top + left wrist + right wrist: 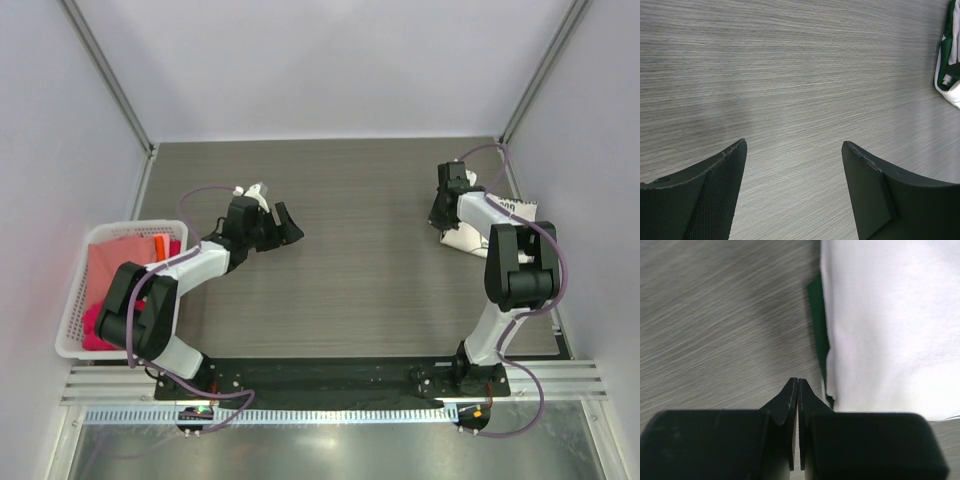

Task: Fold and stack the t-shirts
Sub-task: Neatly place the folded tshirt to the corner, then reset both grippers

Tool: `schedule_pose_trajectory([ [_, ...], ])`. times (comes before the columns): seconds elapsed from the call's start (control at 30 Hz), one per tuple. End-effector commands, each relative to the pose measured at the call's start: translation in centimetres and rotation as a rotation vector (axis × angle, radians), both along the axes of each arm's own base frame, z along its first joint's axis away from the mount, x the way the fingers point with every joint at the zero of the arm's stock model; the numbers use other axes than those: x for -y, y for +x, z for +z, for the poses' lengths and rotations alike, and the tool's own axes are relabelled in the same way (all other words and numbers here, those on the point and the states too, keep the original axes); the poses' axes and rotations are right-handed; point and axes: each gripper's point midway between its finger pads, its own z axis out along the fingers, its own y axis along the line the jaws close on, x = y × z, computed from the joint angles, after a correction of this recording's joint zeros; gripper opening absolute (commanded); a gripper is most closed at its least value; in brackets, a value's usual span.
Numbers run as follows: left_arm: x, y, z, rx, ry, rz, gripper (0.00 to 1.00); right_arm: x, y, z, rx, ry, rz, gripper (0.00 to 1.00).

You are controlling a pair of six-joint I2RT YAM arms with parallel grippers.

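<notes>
**Cream shirt lies across the desk from the basket; neither arm holds anything**

From the top camera you see the white basket (70, 320) at the left edge of the desk (370, 270). It holds a salmon-pink t-shirt (125, 262) above a magenta t-shirt (95, 330). The cream t-shirt (465, 240) lies folded well apart from the basket, at the opposite edge. Your left arm (190, 265) bends up past the basket's right wall, with the left jaws out over bare desk. Your right arm (510, 260) reaches to the cream t-shirt.

In the left wrist view, the left jaws are spread wide with only desk grain between them. The cream t-shirt (950, 60), showing green folds, is at the upper right corner.

In the right wrist view, the right jaws are pressed tip to tip and grip nothing. They sit just beside the cream t-shirt (890, 330), next to its dark green edge (817, 315).
</notes>
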Motion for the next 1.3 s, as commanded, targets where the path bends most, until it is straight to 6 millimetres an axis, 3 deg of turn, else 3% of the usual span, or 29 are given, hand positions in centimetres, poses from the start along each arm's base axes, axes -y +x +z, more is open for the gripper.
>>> schedule_pose_trajectory([
  [0.0, 0.2, 0.7, 1.5, 0.063, -0.005, -0.006, 0.77, 2.4, -0.5, -0.4, -0.037, -0.117, -0.069, 0.07],
  [0.2, 0.4, 0.7, 1.3, 0.053, -0.013, -0.014, 0.77, 4.3, -2.7, -1.6, -0.144, -0.214, -0.121, 0.07],
  [0.3, 0.5, 0.6, 1.3, 0.05, -0.018, -0.015, 0.77, 5.3, -4.1, -1.0, -0.15, -0.26, -0.154, 0.07],
  [0.47, -0.2, 0.7, 1.6, 0.066, -0.004, 0.025, 0.77, 5.1, -5.1, 2.3, -0.075, -0.238, -0.152, 0.07],
  [0.53, -1.1, 0.4, 2.3, 0.096, 0.005, 0.056, 0.79, 4.1, -5.0, 3.4, -0.041, -0.197, -0.112, 0.08],
  [0.6, -2.0, 0.4, 2.8, 0.129, 0.026, 0.096, 0.8, 2.5, -4.8, 6.0, 0.055, -0.142, -0.053, 0.11],
  [0.7, -3.3, -0.2, 3.9, 0.171, 0.039, 0.14, 0.84, -0.8, -5.1, 9.8, 0.241, -0.065, 0.054, 0.23],
  [0.77, -3.5, -0.9, 4.8, 0.192, 0.02, 0.145, 0.99, -2.8, -5.8, 10.5, 0.314, -0.045, 0.118, 0.37],
  [0.8, -4.0, -0.9, 5.0, 0.195, 0.026, 0.174, 1.0, -3.5, -6.3, 12.3, 0.38, -0.035, 0.142, 0.41],
  [0.83, -4.1, -1.2, 6.0, 0.215, 0.008, 0.176, 1.0, -4.7, -6.8, 12.1, 0.402, -0.029, 0.185, 0.49],
  [0.9, -4.1, -1.7, 6.7, 0.227, -0.006, 0.182, 1.0, -5.8, -7.9, 13.6, 0.48, -0.003, 0.217, 0.6],
  [0.93, -4.0, -2.0, 7.3, 0.242, -0.013, 0.181, 1.0, -6.2, -8.3, 13.8, 0.503, 0.009, 0.227, 0.8],
  [1.03, -4.7, -3.4, 7.9, 0.283, -0.007, 0.204, 0.99, -8.2, -9.3, 12.7, 0.57, 0.079, 0.287, 1.0],
  [1.07, -5.2, -4.2, 8.0, 0.299, -0.008, 0.213, 1.0, -8.5, -9.5, 11.5, 0.586, 0.092, 0.3, 1.0],
  [1.13, -6.4, -4.8, 7.4, 0.306, 0.013, 0.255, 1.0, -8.5, -9.9, 10.8, 0.589, 0.094, 0.296, 1.0],
  [1.17, -7.0, -5.3, 8.3, 0.339, 0.004, 0.27, 1.0, -8.0, -10.2, 9.8, 0.571, 0.083, 0.278, 1.0],
  [1.2, -7.8, -6.0, 6.7, 0.31, 0.037, 0.286, 1.0, -7.9, -10.3, 9.4, 0.57, 0.091, 0.255, 1.0],
  [1.27, -9.8, -6.3, 5.9, 0.319, 0.088, 0.369, 1.0, -9.1, -10.7, 9.3, 0.565, 0.155, 0.295, 1.0],
])
